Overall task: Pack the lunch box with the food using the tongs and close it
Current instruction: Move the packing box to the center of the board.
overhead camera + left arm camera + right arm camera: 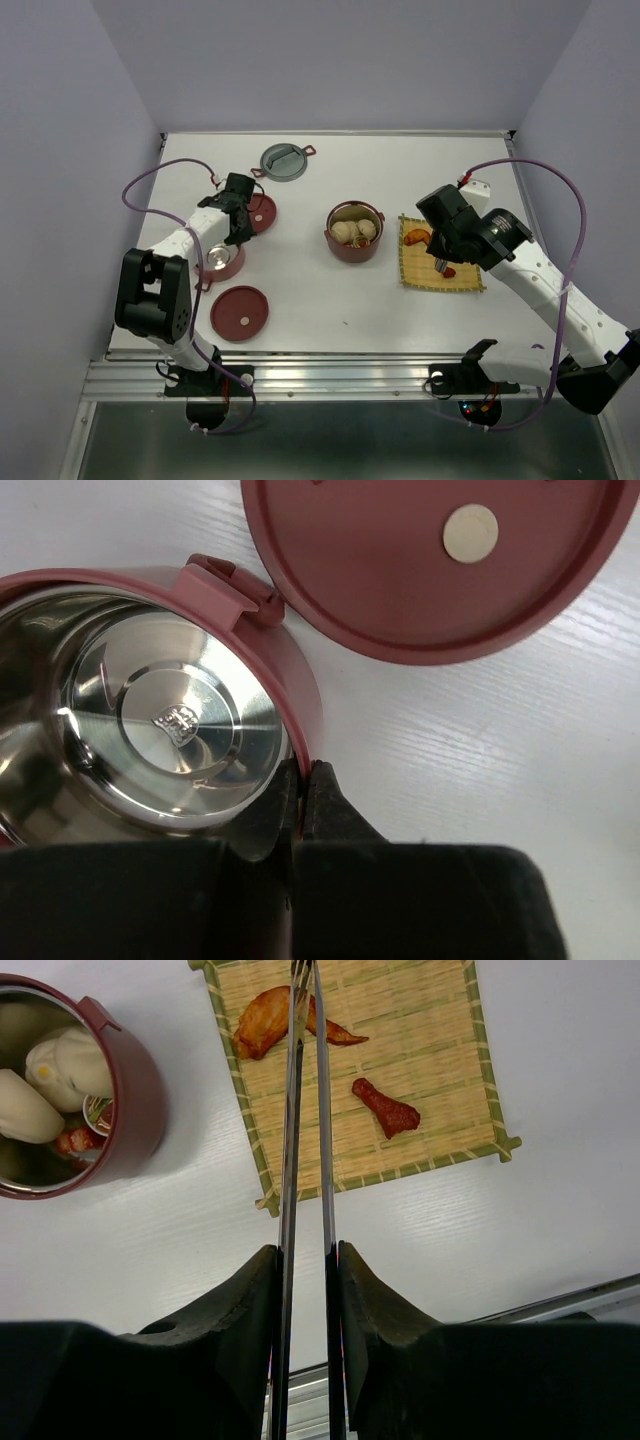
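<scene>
- My right gripper [307, 1250] is partly closed, squeezing the tongs [290, 1160].
- Their tips sit over a fried piece [262, 1026] on the mat [430, 1050], right of the filled bowl [135, 1080].
- Left of that bowl, my left gripper [304, 775] pinches the empty bowl [150, 580] by its wall.

Dark-red bowl [300, 685] with mirror-bright steel inside, red lid [400, 595] with pale centre dot, yellow woven mat [420, 1080] edged green, orange-brown fried piece [262, 1025], silver tongs [289, 1160], pale beige buns [62, 1060]
</scene>
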`<state>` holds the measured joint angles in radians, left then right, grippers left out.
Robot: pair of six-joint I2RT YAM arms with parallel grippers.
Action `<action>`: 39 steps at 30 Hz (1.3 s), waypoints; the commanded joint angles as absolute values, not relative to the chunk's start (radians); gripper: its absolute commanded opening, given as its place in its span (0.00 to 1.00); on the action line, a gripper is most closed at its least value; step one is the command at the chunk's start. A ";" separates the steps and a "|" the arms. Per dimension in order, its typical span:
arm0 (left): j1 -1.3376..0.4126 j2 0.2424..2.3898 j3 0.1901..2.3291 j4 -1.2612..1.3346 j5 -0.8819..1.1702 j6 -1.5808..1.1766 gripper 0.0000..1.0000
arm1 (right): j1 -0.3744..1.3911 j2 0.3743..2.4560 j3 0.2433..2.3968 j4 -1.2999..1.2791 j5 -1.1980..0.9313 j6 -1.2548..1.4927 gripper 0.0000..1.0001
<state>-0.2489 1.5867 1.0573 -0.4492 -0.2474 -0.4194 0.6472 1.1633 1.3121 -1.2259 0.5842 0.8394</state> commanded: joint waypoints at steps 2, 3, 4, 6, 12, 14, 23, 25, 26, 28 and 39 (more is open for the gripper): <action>-0.333 1.591 1.149 -0.474 -0.218 -0.457 0.00 | 0.638 1.146 1.347 -1.200 0.614 0.839 0.22; -0.348 1.595 1.161 -0.479 -0.216 -0.460 0.00 | 0.638 1.144 1.348 -1.198 0.614 0.841 0.22; -0.380 1.604 1.172 -0.482 -0.213 -0.468 0.00 | 0.638 1.146 1.347 -1.200 0.617 0.841 0.22; -0.414 1.614 1.201 -0.491 -0.206 -0.483 0.00 | 0.638 1.146 1.341 -1.200 0.614 0.844 0.22; -0.543 1.638 1.226 -0.492 -0.152 -0.521 0.00 | 0.638 1.138 1.330 -1.200 0.614 0.851 0.22; -0.583 1.638 1.223 -0.497 -0.140 -0.537 0.00 | 0.638 1.138 1.330 -1.201 0.614 0.851 0.22; -0.715 1.635 1.204 -0.463 -0.046 -0.561 0.00 | 0.638 1.141 1.327 -1.187 0.609 0.848 0.22; -0.747 1.649 1.209 -0.465 -0.023 -0.566 0.00 | 0.638 1.143 1.327 -1.184 0.606 0.848 0.22; -0.758 1.652 1.212 -0.468 -0.023 -0.569 0.00 | 0.638 1.143 1.328 -1.184 0.604 0.848 0.22; -0.794 1.657 1.219 -0.479 -0.017 -0.574 0.00 | 0.638 1.140 1.330 -1.186 0.603 0.848 0.22; -0.887 1.744 1.341 -0.457 -0.009 -0.569 0.00 | 0.638 1.134 1.321 -1.186 0.595 0.856 0.22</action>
<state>-0.8803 1.6993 1.2636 -0.5060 -0.0750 -0.5369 0.6472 1.1633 1.3117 -1.2194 0.5797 0.8387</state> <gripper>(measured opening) 0.059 0.335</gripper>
